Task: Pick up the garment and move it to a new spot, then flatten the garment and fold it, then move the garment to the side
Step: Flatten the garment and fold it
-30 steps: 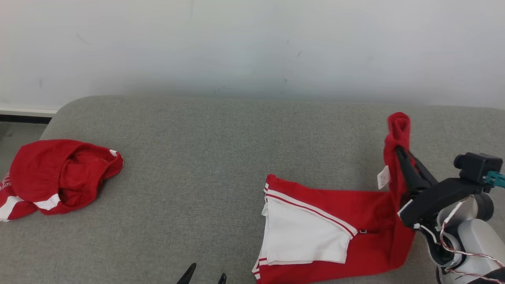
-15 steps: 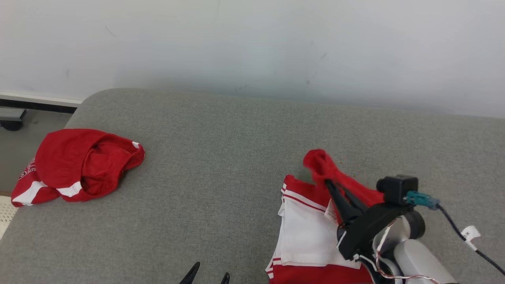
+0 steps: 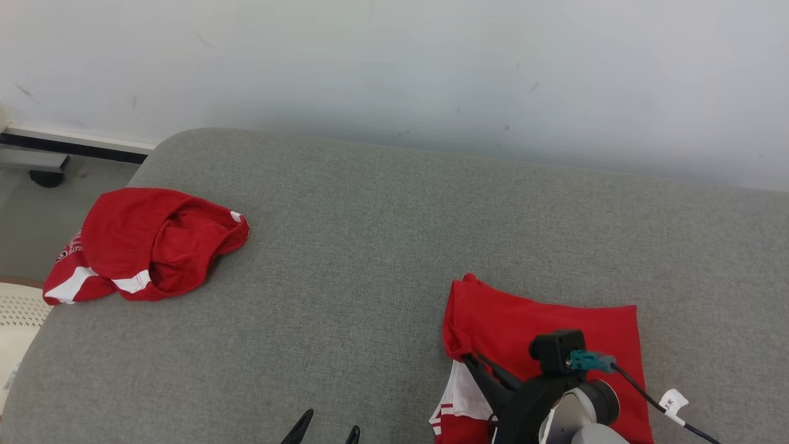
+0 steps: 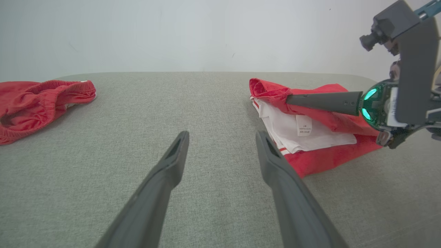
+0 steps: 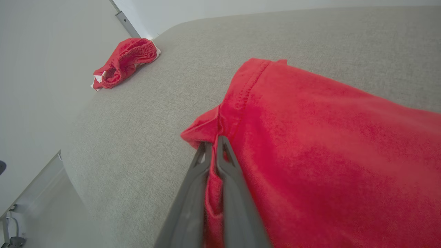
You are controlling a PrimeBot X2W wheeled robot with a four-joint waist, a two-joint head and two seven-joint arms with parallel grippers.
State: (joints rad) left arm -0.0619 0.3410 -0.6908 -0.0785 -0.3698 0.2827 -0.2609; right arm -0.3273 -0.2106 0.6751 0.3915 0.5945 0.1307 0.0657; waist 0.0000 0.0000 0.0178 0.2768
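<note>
The right claw [image 3: 471, 359] is pinched tight on a red hem of the garment [image 3: 555, 327]. The garment lies toward the near right of the grey padded surface [image 3: 382, 234], its red half laid over so that a strip of white panel [image 4: 327, 136] and the care label [image 4: 304, 125] peek out beneath at the left edge. From where I stand this looks like the fold itself. To do it well, the claw ought to take that hem across until the red edge lines up with the striped edge below, lower it flat, and only then let go, so the flap doesn't spring back or bunch. The left claw [image 4: 220, 136] hangs spread wide and empty, low over the bare fabric just left of the garment; it could press down the crease. The other red heap [image 3: 148, 243] sits well apart at the far left, out of the way
</note>
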